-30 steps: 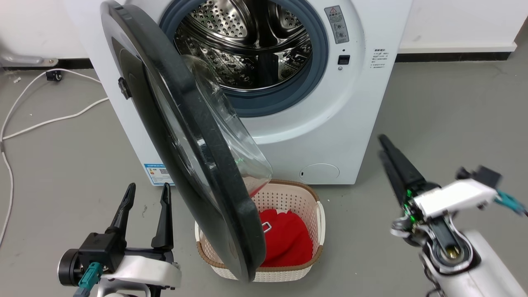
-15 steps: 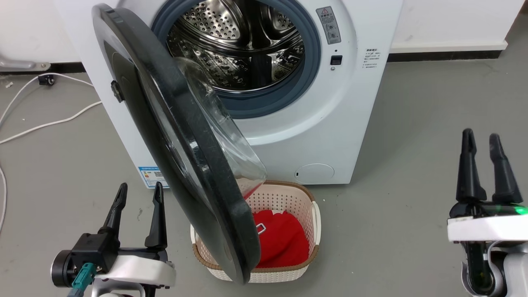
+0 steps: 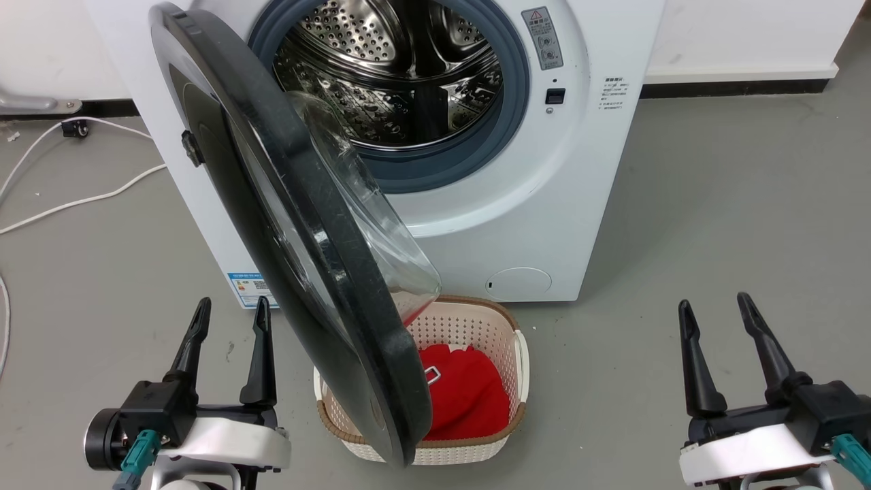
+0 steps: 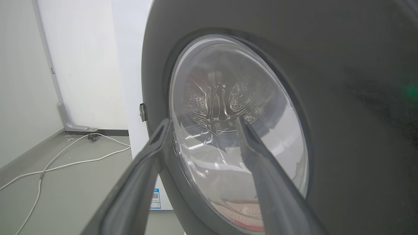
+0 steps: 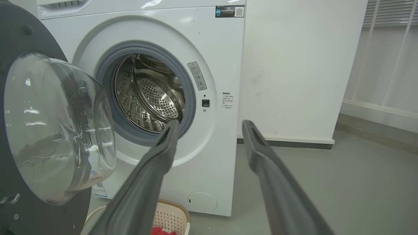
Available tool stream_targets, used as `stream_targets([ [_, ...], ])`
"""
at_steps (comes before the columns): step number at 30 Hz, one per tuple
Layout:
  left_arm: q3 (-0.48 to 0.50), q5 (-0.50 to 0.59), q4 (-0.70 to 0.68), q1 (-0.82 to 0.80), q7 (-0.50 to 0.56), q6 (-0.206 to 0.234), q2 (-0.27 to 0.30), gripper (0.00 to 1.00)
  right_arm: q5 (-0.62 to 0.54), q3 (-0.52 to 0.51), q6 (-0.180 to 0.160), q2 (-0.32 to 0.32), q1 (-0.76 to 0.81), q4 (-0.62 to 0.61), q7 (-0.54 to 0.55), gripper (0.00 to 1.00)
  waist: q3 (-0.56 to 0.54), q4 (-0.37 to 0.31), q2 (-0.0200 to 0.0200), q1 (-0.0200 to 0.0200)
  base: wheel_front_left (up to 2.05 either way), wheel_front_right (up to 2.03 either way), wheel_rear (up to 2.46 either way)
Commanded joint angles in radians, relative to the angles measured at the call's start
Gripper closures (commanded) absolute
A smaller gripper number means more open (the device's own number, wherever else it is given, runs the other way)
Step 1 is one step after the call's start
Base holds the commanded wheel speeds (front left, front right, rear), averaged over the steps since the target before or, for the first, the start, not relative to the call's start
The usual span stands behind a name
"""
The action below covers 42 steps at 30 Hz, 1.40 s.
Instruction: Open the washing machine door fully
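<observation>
The white washing machine [image 3: 544, 197] stands ahead with its steel drum exposed. Its washing machine door [image 3: 272, 224], a black disc with a bulging clear glass bowl, is swung out toward me at roughly a right angle to the front, hinged on the left. My left gripper [image 3: 230, 310] is open at the lower left, outside the door's dark face and apart from it. In the left wrist view the door [image 4: 343, 98] looms close beyond the open left gripper [image 4: 202, 121]. My right gripper [image 3: 713, 304] is open at the lower right, empty. The right wrist view shows the machine [image 5: 225, 71], door [image 5: 19, 39] and right gripper [image 5: 210, 123].
A cream perforated basket [image 3: 520, 367] holding a red garment [image 3: 476, 398] sits on the floor under the door's lower edge. White cables [image 3: 81, 197] trail over the grey floor at left. A white wall [image 5: 294, 65] runs to the machine's right.
My right arm has swung back to the lower right, turning from edge-on to fingers-up, still open. The door and left gripper have held still; the camera shifted slightly.
</observation>
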Motion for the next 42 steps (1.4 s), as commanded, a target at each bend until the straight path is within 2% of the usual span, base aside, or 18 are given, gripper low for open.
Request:
stream_targets([
  [1, -0.001, 0.005, 0.001, -0.008, -0.002, 0.0, 0.0, 0.0, 0.007, 0.0, -0.001, 0.004, 0.006, 0.011, -0.001, 0.0, 0.0, 0.0, 0.0, 0.0, 0.0, 0.0, 0.0],
  [10, -0.003, 0.007, -0.007, -0.01, -0.002, 0.0, 0.0, 0.0, 0.031, -0.014, -0.001, 0.004, -0.027, 0.044, -0.002, 0.0, 0.008, -0.004, 0.0, 0.0, 0.0, 0.0, 0.0],
  [11, -0.007, 0.002, -0.007, -0.01, -0.002, 0.0, 0.001, 0.98, 0.032, -0.014, -0.001, 0.004, -0.027, 0.043, -0.002, 0.0, 0.009, -0.005, 0.0, 0.0, 0.0, 0.0, 0.0],
  [21, 0.017, -0.008, -0.075, -0.029, -0.002, 0.0, 0.003, 1.0, 0.052, -0.019, -0.001, 0.004, -0.018, 0.046, -0.002, 0.0, 0.011, -0.004, 0.0, 0.0, 0.0, 0.0, 0.0],
  [26, 0.049, 0.007, -0.227, -0.067, -0.002, 0.001, -0.001, 1.0, 0.062, -0.023, -0.001, 0.004, -0.01, 0.052, -0.002, 0.0, 0.007, 0.001, 0.0, 0.0, 0.0, 0.0, 0.0],
  [30, 0.037, 0.022, -0.398, -0.109, -0.002, 0.002, -0.003, 1.0, 0.069, -0.024, -0.001, 0.004, -0.008, 0.056, -0.002, 0.0, 0.003, 0.001, 0.0, 0.0, 0.0, 0.0, 0.0],
  [36, -0.109, 0.023, -0.567, -0.133, -0.002, 0.001, 0.014, 1.0, 0.081, -0.023, -0.001, 0.004, -0.005, 0.066, -0.002, 0.0, -0.002, -0.006, 0.0, 0.0, 0.0, 0.0, 0.0],
  [42, -0.335, -0.019, -0.56, -0.086, -0.002, 0.0, 0.069, 1.0, 0.09, -0.022, -0.001, 0.004, 0.002, 0.074, -0.002, 0.0, -0.006, -0.014, 0.0, 0.0, 0.0, 0.0, 0.0],
])
